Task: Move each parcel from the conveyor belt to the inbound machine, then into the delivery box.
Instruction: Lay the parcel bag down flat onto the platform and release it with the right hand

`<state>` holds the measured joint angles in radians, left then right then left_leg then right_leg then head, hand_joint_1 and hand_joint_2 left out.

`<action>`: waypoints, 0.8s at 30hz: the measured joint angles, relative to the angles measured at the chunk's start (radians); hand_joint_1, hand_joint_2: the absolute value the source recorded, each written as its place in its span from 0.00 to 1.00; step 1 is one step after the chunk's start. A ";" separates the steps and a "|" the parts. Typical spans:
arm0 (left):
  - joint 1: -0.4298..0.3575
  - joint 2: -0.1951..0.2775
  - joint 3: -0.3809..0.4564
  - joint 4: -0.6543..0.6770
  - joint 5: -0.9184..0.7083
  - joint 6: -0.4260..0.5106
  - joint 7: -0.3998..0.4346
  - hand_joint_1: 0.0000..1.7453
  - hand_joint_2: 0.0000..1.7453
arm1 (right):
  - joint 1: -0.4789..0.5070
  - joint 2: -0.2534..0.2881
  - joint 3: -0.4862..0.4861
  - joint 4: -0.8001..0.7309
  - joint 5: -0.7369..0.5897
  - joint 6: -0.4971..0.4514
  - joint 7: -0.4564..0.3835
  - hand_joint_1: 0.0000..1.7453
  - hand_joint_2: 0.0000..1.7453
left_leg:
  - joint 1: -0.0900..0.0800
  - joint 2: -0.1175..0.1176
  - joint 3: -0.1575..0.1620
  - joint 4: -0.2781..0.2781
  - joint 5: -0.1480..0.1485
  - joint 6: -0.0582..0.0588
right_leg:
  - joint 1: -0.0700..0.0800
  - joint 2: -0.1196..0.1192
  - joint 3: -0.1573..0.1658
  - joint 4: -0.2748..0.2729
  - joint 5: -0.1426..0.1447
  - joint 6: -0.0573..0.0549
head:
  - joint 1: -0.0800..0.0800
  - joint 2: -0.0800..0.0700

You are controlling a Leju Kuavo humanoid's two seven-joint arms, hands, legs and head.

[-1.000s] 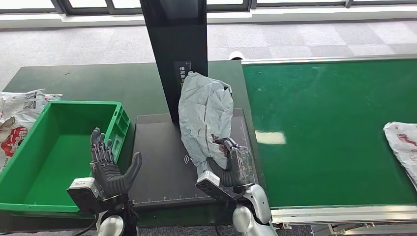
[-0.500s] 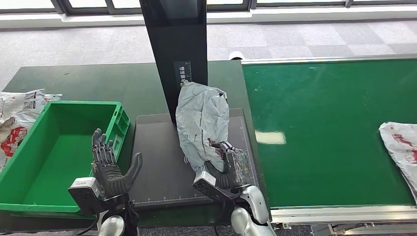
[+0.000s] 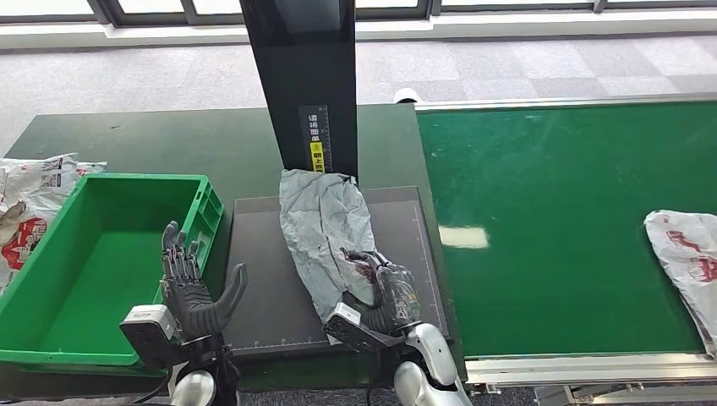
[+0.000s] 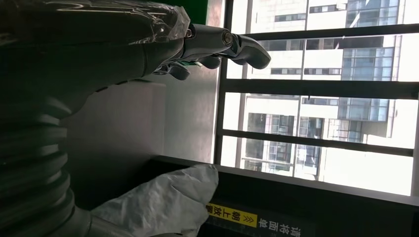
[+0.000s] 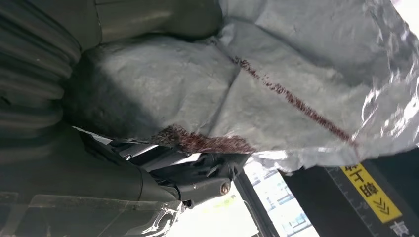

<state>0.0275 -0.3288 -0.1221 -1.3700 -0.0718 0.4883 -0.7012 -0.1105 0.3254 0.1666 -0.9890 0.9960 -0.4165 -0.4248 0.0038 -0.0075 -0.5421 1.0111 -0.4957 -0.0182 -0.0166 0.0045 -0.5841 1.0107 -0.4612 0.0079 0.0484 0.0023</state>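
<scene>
A crumpled grey parcel (image 3: pixel 324 228) is tilted over the dark plate of the inbound machine (image 3: pixel 262 279), its far end against the black post (image 3: pixel 300 85). My right hand (image 3: pixel 385 292) is letting go of the parcel's near end; the right wrist view has the bag (image 5: pixel 276 74) pressed against the fingers (image 5: pixel 197 182). My left hand (image 3: pixel 193 292) is raised, fingers spread and holding nothing, between the plate and the green delivery box (image 3: pixel 51 279). In the left wrist view the grey parcel (image 4: pixel 163 205) lies below the fingers (image 4: pixel 217 44). A white parcel (image 3: pixel 689 262) with red print rides the green conveyor belt (image 3: pixel 558 211) at the right edge.
More white printed bags (image 3: pixel 34 203) lie on the table left of the green box. The black post carries a yellow label (image 3: pixel 317 152). The belt's metal frame (image 3: pixel 583 368) runs along the near side.
The grey parcel has come down from standing upright to a lower tilt over the plate, with my right hand moving left and lower. The white parcel on the belt has drifted left.
</scene>
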 joint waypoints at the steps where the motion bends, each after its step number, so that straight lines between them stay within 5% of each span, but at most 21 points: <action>1: -0.001 0.000 0.000 0.003 0.000 0.000 0.000 0.00 1.00 | -0.002 0.000 0.004 0.011 0.006 0.001 0.003 0.00 1.00 | 0.000 0.000 0.000 0.000 0.000 0.000 | 0.000 0.000 0.000 0.000 0.000 0.000 | 0.000 0.000; 13: -0.002 0.000 0.000 0.016 -0.005 -0.002 0.000 0.00 1.00 | -0.009 0.000 0.019 0.059 0.006 0.020 -0.004 0.00 1.00 | 0.000 0.001 0.000 0.000 0.000 0.000 | 0.000 0.000 -0.001 0.000 0.000 0.000 | 0.000 0.000; 20: -0.002 0.000 0.000 0.021 -0.007 -0.007 0.000 0.00 1.00 | -0.001 -0.002 0.019 0.029 -0.183 0.129 -0.168 0.00 1.00 | 0.000 0.001 0.000 0.000 0.000 0.000 | 0.000 0.001 -0.001 0.000 0.000 0.000 | 0.000 0.000; 24: -0.002 0.000 0.000 0.022 -0.008 -0.008 0.000 0.00 1.00 | 0.014 -0.004 0.019 -0.027 -0.308 0.098 -0.227 0.00 0.00 | 0.000 0.000 0.000 0.000 0.000 0.000 | 0.000 0.000 -0.001 0.000 0.000 0.000 | 0.000 0.000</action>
<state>0.0251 -0.3288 -0.1221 -1.3482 -0.0793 0.4807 -0.7012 -0.0964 0.3212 0.1852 -1.0158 0.6877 -0.3181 -0.6519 0.0037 -0.0071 -0.5421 1.0112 -0.4957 -0.0182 -0.0167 0.0050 -0.5850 1.0107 -0.4611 0.0079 0.0484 0.0023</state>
